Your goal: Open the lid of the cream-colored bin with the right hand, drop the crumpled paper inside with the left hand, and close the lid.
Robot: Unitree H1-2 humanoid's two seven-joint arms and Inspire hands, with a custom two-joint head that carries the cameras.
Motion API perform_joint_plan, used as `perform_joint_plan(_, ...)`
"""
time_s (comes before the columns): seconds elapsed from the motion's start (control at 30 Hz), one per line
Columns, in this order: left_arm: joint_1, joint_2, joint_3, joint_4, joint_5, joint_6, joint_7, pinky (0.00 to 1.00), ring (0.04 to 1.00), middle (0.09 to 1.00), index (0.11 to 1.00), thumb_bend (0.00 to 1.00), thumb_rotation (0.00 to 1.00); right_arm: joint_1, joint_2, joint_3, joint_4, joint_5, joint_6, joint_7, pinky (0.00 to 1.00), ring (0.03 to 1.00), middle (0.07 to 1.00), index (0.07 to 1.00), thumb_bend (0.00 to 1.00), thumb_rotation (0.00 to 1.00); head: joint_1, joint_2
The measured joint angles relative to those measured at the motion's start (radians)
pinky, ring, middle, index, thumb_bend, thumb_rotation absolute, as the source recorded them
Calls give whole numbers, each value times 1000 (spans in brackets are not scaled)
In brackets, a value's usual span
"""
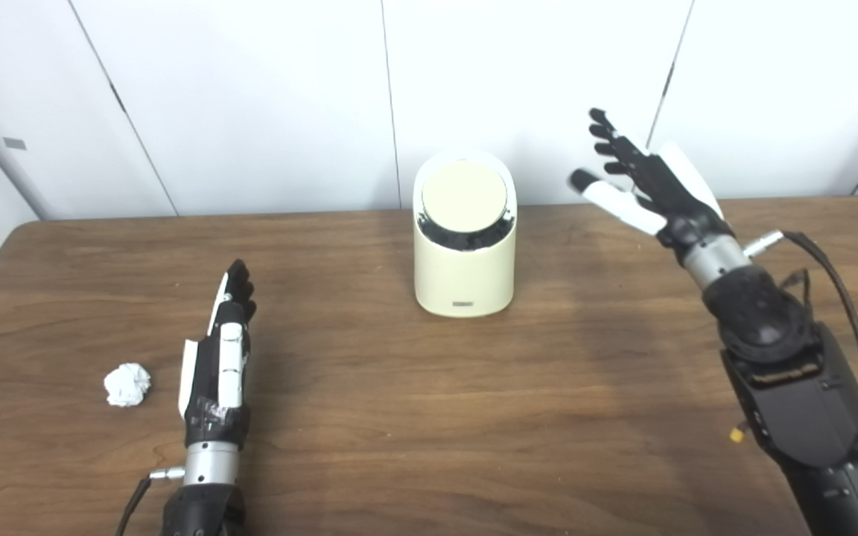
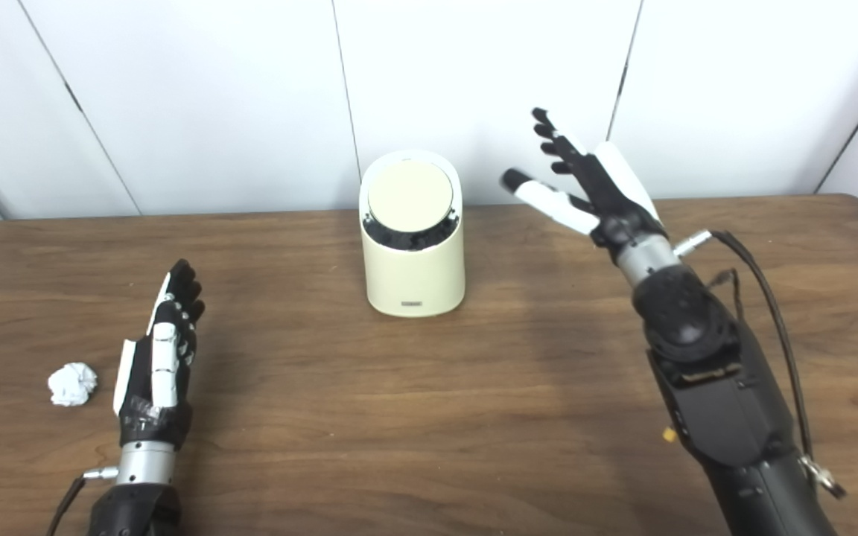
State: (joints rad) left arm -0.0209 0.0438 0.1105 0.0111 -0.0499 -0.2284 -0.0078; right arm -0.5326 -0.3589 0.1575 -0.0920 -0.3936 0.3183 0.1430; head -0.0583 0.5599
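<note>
On the wooden tabletop (image 1: 429, 417), toward its far edge and near the middle, a cream-colored bin (image 1: 464, 279) is seen standing upright, with its round lid (image 1: 464, 195) tilted toward the camera and lying closed over a dark rim. To the right of the bin, the right robot hand (image 1: 649, 182) is held raised above the tabletop, apart from the bin; its fingers (image 1: 608, 138) are spread wide and nothing is held in it, the thumb being pointed toward the bin's upper edge. Near the left front of the tabletop, the left robot hand (image 1: 222, 350) is held raised over the surface, its fingers stretched straight forward and kept close together, and nothing is grasped by it. Just beside this hand, on its outer side, a crumpled paper (image 1: 127, 384) is found resting on the wood, not touched by the hand. White wall panels (image 1: 250, 97) are seen behind the tabletop.
</note>
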Motion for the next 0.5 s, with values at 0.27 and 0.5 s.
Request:
perform_joint_plan(0.27, 1, -7, -3, -4, -1, 0, 0, 1000, 1000, 1000, 1000, 447, 954, -87, 2, 44, 29, -75, 31, 47, 847, 954, 979, 982, 700, 846, 3, 5)
perform_joint_plan(0.5, 1, -16, -5, -6, -2, 0, -1, 1000, 1000, 1000, 1000, 446, 927, -138, 20, 81, 90, -104, 31, 67, 873, 969, 978, 985, 769, 874, 6, 3)
